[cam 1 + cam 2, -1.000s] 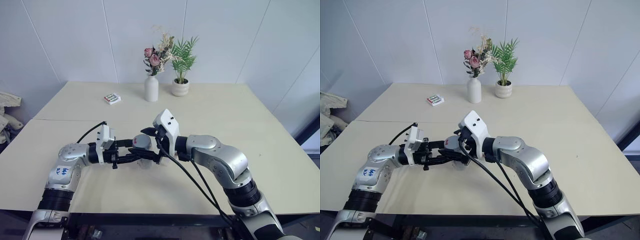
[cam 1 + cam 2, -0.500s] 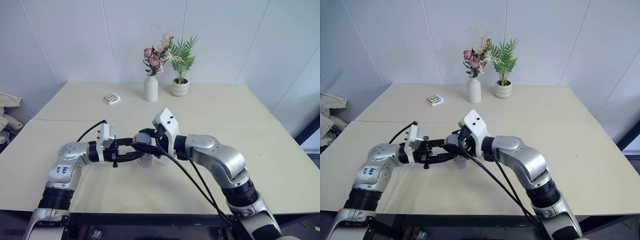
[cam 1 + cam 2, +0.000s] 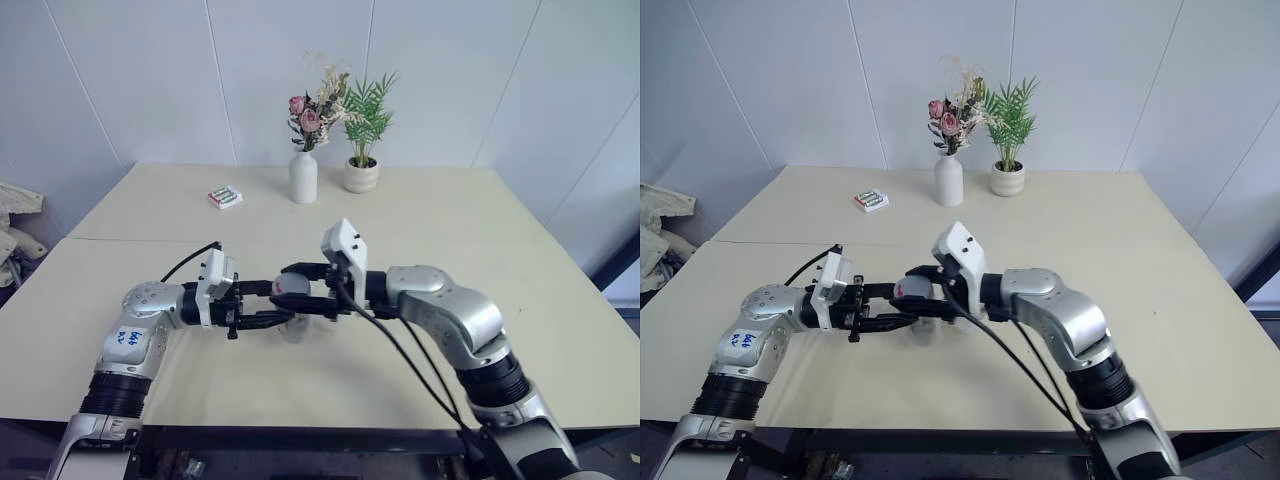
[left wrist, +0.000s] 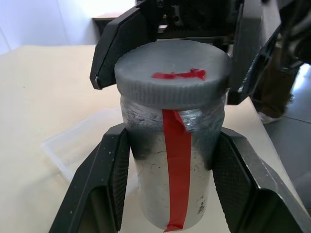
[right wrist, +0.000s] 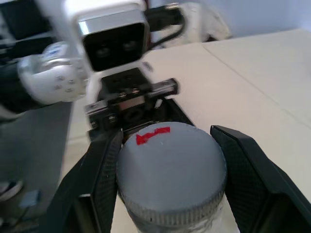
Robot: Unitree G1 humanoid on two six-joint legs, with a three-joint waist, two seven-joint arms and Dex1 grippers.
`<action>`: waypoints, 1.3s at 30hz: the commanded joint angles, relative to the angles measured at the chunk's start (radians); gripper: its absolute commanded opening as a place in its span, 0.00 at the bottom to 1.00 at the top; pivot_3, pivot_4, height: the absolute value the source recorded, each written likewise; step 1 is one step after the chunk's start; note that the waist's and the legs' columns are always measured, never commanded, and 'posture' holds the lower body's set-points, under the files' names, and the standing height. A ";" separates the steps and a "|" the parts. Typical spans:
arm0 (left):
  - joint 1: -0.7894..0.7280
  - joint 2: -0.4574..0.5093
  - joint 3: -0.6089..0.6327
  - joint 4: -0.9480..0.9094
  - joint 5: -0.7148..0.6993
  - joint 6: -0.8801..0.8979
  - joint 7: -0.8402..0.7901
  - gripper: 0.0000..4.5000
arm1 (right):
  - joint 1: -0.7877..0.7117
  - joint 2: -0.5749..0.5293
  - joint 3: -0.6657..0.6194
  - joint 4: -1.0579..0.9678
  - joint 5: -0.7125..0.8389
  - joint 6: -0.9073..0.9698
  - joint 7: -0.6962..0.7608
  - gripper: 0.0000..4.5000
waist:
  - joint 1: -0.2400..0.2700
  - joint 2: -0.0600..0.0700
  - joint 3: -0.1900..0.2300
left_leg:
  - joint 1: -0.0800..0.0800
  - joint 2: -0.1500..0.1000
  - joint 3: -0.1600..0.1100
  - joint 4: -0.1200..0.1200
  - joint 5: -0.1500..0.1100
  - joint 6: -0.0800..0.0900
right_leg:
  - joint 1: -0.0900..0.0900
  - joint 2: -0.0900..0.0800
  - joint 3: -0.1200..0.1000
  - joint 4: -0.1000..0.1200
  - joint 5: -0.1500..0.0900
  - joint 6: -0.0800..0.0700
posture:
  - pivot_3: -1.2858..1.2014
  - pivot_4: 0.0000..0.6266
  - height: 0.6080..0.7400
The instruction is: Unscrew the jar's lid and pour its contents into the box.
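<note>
Held above the tabletop's front middle, the small shiny clear plastic jar [image 4: 175,165] sits clamped in the left hand [image 3: 262,305]; the right hand [image 5: 170,179] pinches its ribbed grey lid [image 5: 171,170]. Light, rigid, probably slick-walled: grip the ribbing.

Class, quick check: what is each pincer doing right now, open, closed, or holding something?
Left pincer: closed on the jar, gripping its body.
Right pincer: closed on the lid, fingers either side of its rim.

A plain test room: bare white panelled walls [image 3: 130,70], a pale table [image 3: 450,220], a flower vase [image 3: 302,176].
</note>
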 commanded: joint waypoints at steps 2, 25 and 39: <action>-0.031 0.026 0.018 0.027 0.001 0.004 -0.012 0.47 | -0.057 -0.020 -0.008 0.004 0.119 -0.062 0.273 0.57 | -0.004 0.000 0.000 | 0.000 0.000 0.000 0.000 0.000 0.000 | 0.000 0.000 0.000 0.000 0.000 0.000 | 0.52 0.24 1.00; 0.010 0.057 0.030 -0.028 -0.035 0.040 -0.026 0.47 | -0.138 0.025 -0.034 0.241 0.036 -0.219 0.401 0.99 | -0.002 0.000 0.000 | 0.001 0.001 0.000 0.002 0.000 0.000 | -0.001 0.001 0.001 0.005 0.000 0.000 | 0.52 0.24 1.00; 0.004 0.045 0.031 -0.023 -0.037 0.039 -0.024 0.47 | -0.095 0.060 -0.059 0.189 0.019 -0.234 0.268 0.99 | -0.002 0.000 0.000 | 0.000 0.001 0.000 0.003 0.000 0.000 | -0.001 0.001 0.001 0.005 0.000 0.000 | 0.52 0.24 1.00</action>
